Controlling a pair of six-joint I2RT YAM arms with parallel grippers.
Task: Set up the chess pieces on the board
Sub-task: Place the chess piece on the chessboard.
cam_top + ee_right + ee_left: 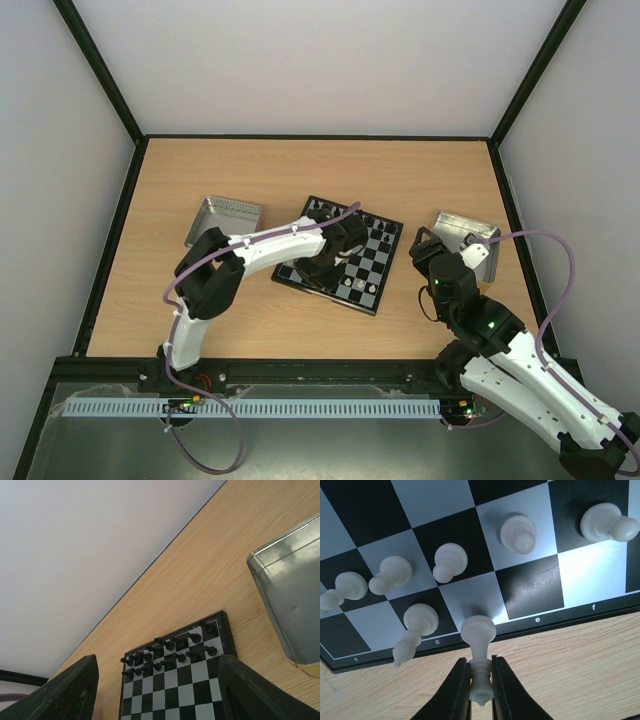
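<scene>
While black pieces (170,650) look ranked and white's back row lies mostly bare, left jaws pinch a white piece (479,630), right jaws gape empty.

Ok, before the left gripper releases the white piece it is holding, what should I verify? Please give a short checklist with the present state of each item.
1. The left gripper is shut on the white piece: ok.
2. Its base is over the pale square between letters c and e, in the edge row of the board: ok.
3. That square is free of other pieces: ok. The neighbour on c stands apart.
4. The base rests on the board: cannot tell.
5. The right gripper is open and off the board, near the metal tray: ok.
</scene>
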